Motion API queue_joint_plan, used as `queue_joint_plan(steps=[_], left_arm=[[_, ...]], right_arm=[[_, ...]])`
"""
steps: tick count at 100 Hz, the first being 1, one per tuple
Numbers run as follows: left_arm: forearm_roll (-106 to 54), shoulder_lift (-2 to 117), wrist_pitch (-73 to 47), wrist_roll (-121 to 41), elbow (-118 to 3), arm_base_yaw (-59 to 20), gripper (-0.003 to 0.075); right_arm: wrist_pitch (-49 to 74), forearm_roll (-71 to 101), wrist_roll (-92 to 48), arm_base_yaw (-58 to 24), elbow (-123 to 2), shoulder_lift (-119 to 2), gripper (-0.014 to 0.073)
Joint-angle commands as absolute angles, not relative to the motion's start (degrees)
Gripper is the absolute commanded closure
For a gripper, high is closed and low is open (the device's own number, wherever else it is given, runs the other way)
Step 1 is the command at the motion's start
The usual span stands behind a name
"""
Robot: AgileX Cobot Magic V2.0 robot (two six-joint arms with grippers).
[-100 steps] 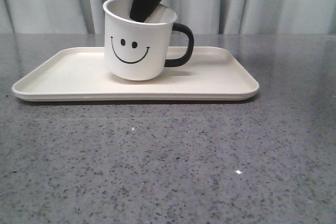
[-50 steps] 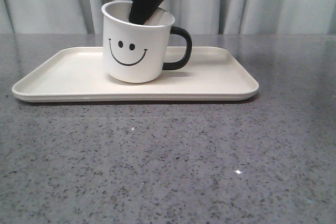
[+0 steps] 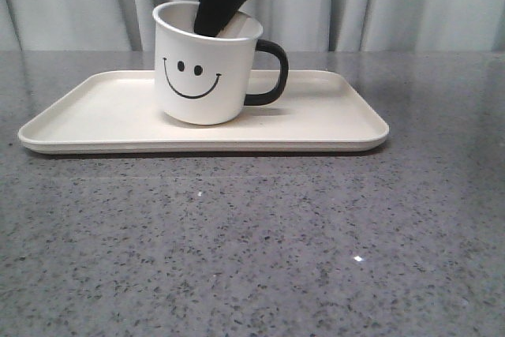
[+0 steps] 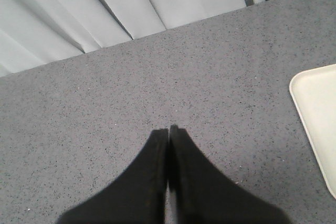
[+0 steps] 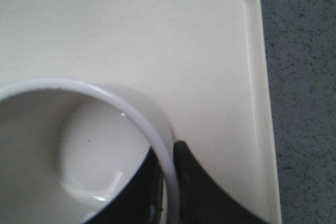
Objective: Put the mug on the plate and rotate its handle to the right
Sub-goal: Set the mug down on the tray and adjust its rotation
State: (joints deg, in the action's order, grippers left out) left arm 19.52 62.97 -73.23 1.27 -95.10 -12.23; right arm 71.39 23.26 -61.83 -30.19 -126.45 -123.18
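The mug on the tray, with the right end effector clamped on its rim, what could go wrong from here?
1. The right end effector pinches the mug rim with one finger inside; lifting away before opening could tip or drag the mug.
2. The mug sits on the plate, which lies loose on the table; a sideways pull might slide both.
3. The handle already points right; further twisting would likely spoil that.

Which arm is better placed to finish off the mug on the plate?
Right. Its gripper pinches the mug rim, on the plate, handle pointing right. The left gripper is shut over bare table, off the plate.
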Motion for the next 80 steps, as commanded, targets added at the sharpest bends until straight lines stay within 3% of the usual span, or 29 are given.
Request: queue_joint_plan(steps=[1, 80], left_arm=[[20.2, 62.2, -72.3, 1.7, -96.3, -12.1, 0.0740], [20.2, 62.2, -72.3, 1.7, -96.3, -12.1, 0.0740]], right_arm=[[76.5, 25.0, -62.0, -30.2, -127.9, -120.6, 0.0496], [76.5, 25.1, -62.0, -32.5, -128.1, -120.6, 0.0470]])
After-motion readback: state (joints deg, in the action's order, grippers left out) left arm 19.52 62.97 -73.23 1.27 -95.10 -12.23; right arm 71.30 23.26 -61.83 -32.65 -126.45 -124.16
